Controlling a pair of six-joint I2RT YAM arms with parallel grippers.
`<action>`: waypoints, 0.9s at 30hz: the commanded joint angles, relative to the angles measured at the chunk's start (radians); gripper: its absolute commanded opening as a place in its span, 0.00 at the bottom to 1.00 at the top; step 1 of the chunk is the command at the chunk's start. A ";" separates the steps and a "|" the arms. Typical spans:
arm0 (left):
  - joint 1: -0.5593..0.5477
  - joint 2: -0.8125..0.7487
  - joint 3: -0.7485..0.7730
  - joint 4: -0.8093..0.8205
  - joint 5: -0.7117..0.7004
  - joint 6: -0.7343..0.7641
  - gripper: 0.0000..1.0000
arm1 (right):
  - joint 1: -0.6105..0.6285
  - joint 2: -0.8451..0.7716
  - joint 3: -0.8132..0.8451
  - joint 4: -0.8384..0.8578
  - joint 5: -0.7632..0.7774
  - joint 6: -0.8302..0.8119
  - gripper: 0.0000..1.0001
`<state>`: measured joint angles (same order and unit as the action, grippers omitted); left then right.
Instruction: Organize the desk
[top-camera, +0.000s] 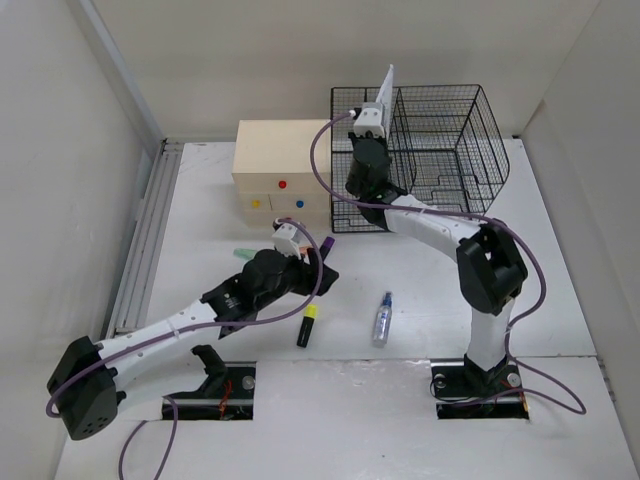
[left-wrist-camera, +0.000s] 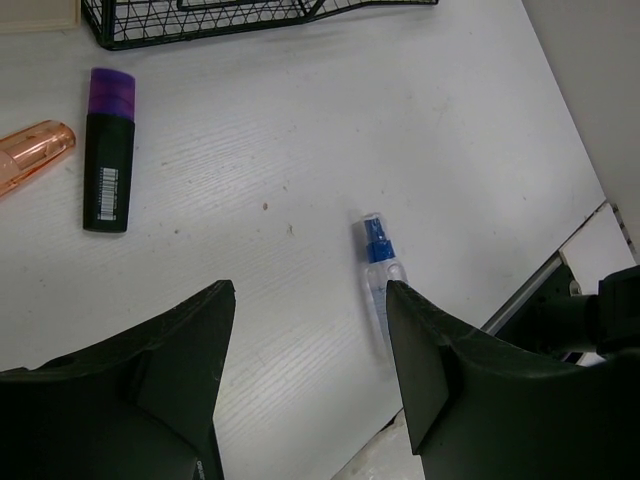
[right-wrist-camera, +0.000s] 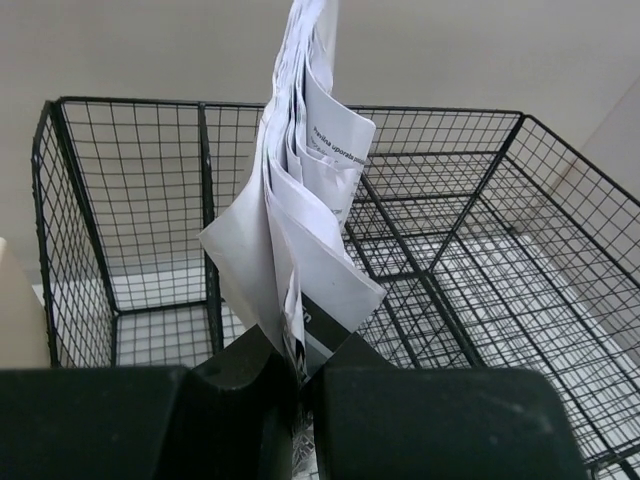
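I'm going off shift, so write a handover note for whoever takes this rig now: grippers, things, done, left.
Right gripper: shut on papers, held upright over the basket.
Left gripper: open, empty, above the desk.
Loose on the desk: purple marker, yellow marker, spray bottle, orange tube.
Done: papers picked up.
Left: papers into the basket, then the loose items.
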<state>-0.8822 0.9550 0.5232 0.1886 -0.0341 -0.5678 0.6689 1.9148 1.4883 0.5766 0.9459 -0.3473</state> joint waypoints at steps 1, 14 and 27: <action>-0.004 -0.032 -0.025 0.014 -0.013 -0.007 0.59 | 0.005 0.035 0.004 0.040 -0.047 0.070 0.00; -0.004 -0.052 -0.025 0.005 -0.013 -0.017 0.59 | -0.046 -0.020 -0.155 0.040 -0.084 0.134 0.00; -0.004 -0.030 0.030 0.014 -0.033 -0.007 0.59 | -0.012 -0.089 -0.258 -0.004 -0.095 0.153 0.00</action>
<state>-0.8822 0.9325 0.5053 0.1741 -0.0544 -0.5812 0.6277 1.8473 1.2675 0.6922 0.8639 -0.2066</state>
